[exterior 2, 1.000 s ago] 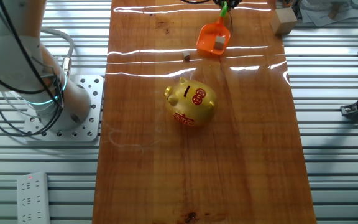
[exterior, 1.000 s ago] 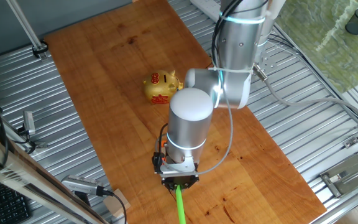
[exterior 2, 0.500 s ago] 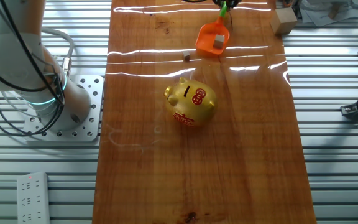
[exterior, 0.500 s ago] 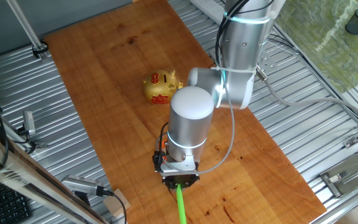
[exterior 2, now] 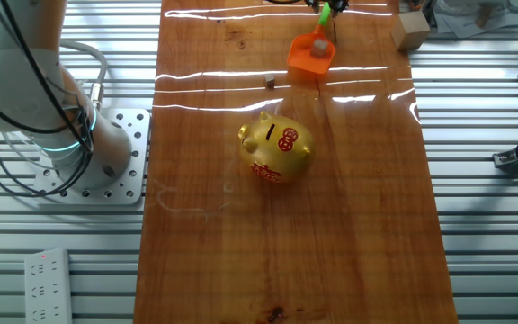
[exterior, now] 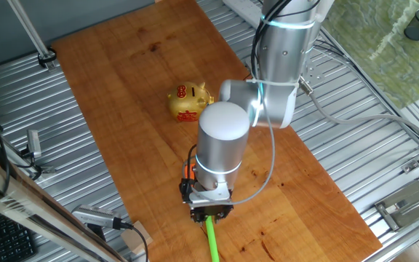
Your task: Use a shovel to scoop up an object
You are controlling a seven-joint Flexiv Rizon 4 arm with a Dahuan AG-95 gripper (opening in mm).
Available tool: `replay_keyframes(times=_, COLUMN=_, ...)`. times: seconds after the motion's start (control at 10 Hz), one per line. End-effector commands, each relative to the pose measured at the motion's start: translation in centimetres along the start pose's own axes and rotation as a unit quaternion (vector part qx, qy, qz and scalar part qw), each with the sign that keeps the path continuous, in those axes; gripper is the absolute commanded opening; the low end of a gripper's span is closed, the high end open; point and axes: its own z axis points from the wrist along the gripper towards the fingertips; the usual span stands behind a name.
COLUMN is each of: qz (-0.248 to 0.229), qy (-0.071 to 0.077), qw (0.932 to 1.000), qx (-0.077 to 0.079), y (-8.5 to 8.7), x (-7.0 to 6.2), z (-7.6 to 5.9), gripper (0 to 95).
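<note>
My gripper [exterior: 209, 212] is closed on the green shaft of the shovel [exterior 2: 311, 52]. The orange blade sits at the table's [exterior 2: 358, 225] 12 o'clock end. The object [exterior 2: 318, 44], a pale cube, rests in the blade. A small brown bit [exterior 2: 270, 84] lies near the blade at its 7 o'clock. The gold pig [exterior 2: 274, 148] stands mid-table, well apart.
</note>
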Motion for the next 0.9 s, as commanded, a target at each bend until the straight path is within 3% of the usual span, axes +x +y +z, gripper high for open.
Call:
replay_keyframes(times=0.1, qz=0.0, qy=-0.003, qw=1.0, qx=0.004, y=0.0, x=0.0, z=0.0, gripper=95.0)
replay_keyframes(times=0.6, qz=0.005, qy=-0.008, qw=1.0, qx=0.003, y=0.0, x=0.0, z=-0.1, gripper=95.0)
replay_keyframes(times=0.9, qz=0.03, qy=-0.003, qw=0.9995, qx=-0.004, y=-0.2, x=0.0, z=-1.2, gripper=95.0)
